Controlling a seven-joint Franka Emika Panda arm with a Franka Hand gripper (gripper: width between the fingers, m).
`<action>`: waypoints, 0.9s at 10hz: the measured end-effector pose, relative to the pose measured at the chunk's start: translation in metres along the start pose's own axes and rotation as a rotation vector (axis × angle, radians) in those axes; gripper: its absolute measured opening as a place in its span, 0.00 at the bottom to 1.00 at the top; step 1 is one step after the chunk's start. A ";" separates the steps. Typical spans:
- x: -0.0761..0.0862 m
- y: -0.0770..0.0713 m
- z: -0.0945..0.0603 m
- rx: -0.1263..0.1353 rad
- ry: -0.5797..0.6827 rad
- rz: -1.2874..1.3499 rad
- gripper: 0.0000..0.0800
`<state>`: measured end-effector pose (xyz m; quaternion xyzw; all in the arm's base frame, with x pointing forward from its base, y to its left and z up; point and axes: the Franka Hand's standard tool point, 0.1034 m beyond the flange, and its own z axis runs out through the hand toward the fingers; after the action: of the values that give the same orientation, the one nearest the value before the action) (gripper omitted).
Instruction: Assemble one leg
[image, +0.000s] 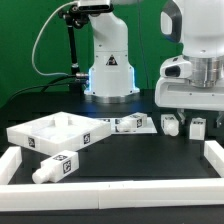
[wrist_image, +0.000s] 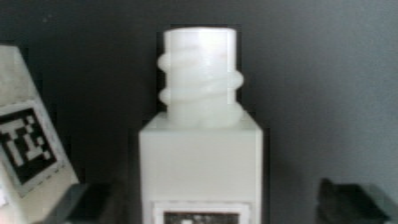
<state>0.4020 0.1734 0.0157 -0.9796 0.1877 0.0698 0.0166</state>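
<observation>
Fingers (wrist_image: 356, 200) of the gripper (image: 192, 112) stand apart, dark on either side of the leg (wrist_image: 201, 150) without clamping it, low over the table at the exterior view's right, beside a second leg (image: 170, 125), with the tray-like part (image: 55, 130) well apart toward the left.

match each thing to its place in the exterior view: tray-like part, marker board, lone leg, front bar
Things:
1 tray-like part
2 marker board
3 lone leg
4 front bar

Places:
a centre, before the robot base
b on its side, exterior view's left front
c stretched across the very front
d exterior view's left, behind the lone leg

Pairs: 1-d, 2-a, 3-b, 4-c
</observation>
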 end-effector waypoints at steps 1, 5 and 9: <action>0.006 0.005 -0.009 -0.006 -0.020 -0.018 0.77; 0.047 0.064 -0.077 0.012 -0.074 -0.100 0.81; 0.058 0.074 -0.081 0.018 -0.076 -0.090 0.81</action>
<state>0.4391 0.0788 0.0875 -0.9835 0.1432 0.1043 0.0355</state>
